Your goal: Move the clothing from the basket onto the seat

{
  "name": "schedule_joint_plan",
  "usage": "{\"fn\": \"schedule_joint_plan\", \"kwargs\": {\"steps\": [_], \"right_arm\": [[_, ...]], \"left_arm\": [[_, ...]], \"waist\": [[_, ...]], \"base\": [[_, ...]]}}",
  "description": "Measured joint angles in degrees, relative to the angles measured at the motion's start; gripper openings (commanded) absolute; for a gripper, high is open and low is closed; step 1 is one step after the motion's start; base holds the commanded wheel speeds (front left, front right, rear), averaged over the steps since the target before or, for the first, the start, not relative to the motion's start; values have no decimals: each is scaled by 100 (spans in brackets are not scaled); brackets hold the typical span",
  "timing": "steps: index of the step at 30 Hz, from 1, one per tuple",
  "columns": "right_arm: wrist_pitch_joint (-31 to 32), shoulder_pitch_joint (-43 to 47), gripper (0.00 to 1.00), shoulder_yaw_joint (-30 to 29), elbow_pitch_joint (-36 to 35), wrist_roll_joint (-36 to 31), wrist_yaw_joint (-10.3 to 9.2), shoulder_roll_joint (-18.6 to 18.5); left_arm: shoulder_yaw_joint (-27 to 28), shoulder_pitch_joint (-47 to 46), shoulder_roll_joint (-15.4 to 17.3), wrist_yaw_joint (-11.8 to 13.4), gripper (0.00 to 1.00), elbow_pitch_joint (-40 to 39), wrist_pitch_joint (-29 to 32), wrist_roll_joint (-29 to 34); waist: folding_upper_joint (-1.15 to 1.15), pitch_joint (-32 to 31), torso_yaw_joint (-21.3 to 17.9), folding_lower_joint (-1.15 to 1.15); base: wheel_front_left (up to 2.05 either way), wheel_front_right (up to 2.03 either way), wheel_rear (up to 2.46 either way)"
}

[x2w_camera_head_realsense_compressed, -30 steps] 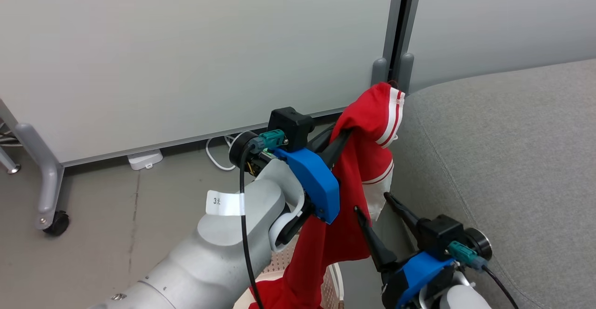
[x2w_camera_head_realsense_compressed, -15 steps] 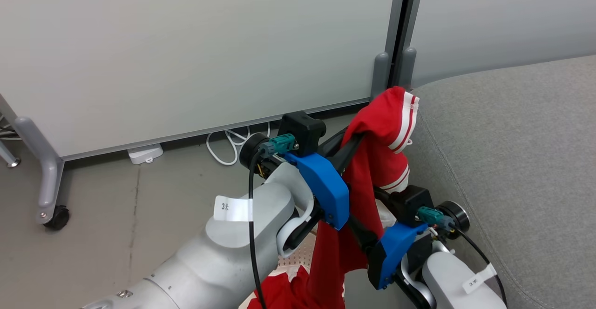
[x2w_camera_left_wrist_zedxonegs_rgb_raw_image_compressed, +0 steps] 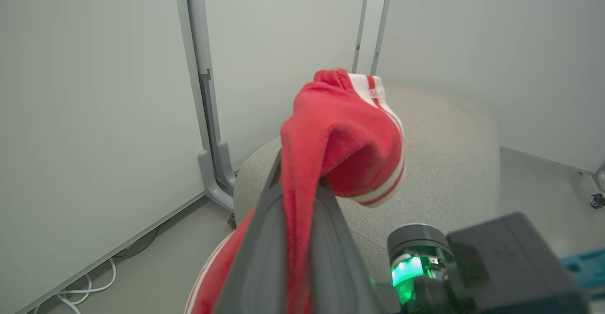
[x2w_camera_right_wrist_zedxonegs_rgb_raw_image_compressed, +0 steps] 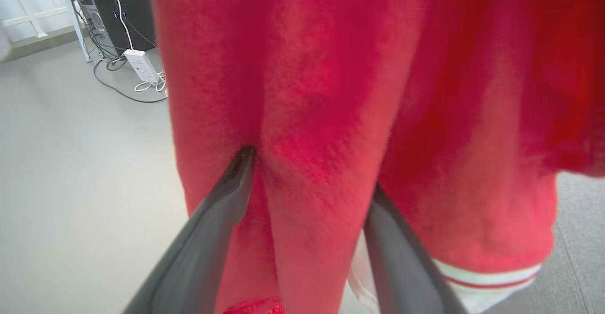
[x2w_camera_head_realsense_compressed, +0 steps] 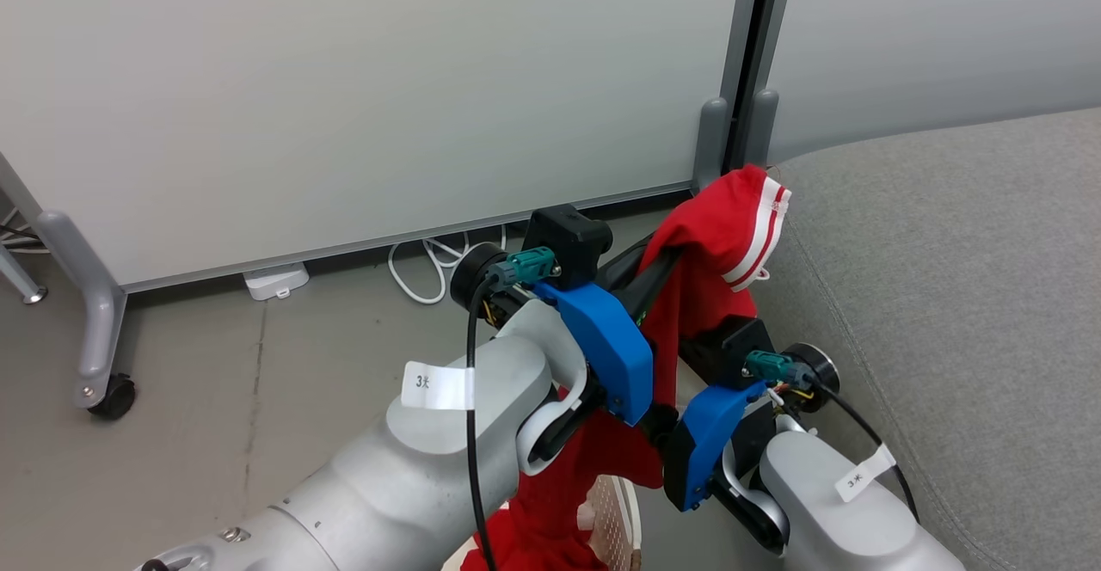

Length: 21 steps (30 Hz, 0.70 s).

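Garment (x2w_camera_left_wrist_zedxonegs_rgb_raw_image_compressed: 340, 134) clamped in left fingers (x2w_camera_left_wrist_zedxonegs_rgb_raw_image_compressed: 257, 257) — right wrist view: right fingers (x2w_camera_right_wrist_zedxonegs_rgb_raw_image_compressed: 208, 252) spread astride fold

**Count by kind**

Seat (x2w_camera_head_realsense_compressed: 946, 253): one, standing. Red striped garment (x2w_camera_head_realsense_compressed: 714, 236): one, hanging at the seat's left edge. Basket (x2w_camera_head_realsense_compressed: 621, 511): one, partly showing, sitting left of the seat. Grippers: two, left gripper (x2w_camera_left_wrist_zedxonegs_rgb_raw_image_compressed: 302, 177) and right gripper (x2w_camera_right_wrist_zedxonegs_rgb_raw_image_compressed: 309, 172), showing left of the seat. Partition panels (x2w_camera_head_realsense_compressed: 344, 107): two, standing behind the seat. White adapter (x2w_camera_head_realsense_compressed: 275, 280): one, lying well left of it.

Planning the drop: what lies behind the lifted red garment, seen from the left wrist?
The grey seat, with pale partition panels beyond. The seat's part directly behind the garment is bare.
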Motion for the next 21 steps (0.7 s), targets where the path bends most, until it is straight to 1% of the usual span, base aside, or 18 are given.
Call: {"fn": "schedule_joint_plan", "kwargs": {"steps": [1, 10, 21], "right_arm": [[-101, -42, 0, 22, 90, 152, 0, 5], [-319, -174, 0, 235, 393, 442, 0, 18], [-438, -290, 0, 486, 587, 677, 0, 27]], "left_arm": [[-22, -5, -1, 1, 0, 18, -11, -47], [-111, -55, 0, 43, 0, 108, -59, -146], [-169, -87, 0, 62, 0, 213, -103, -248]], "waist": [[0, -2, -1, 0], [0, -8, -38, 0], [0, -24, -93, 0]], "base": [[0, 0, 0], [0, 0, 0], [0, 0, 0]]}}
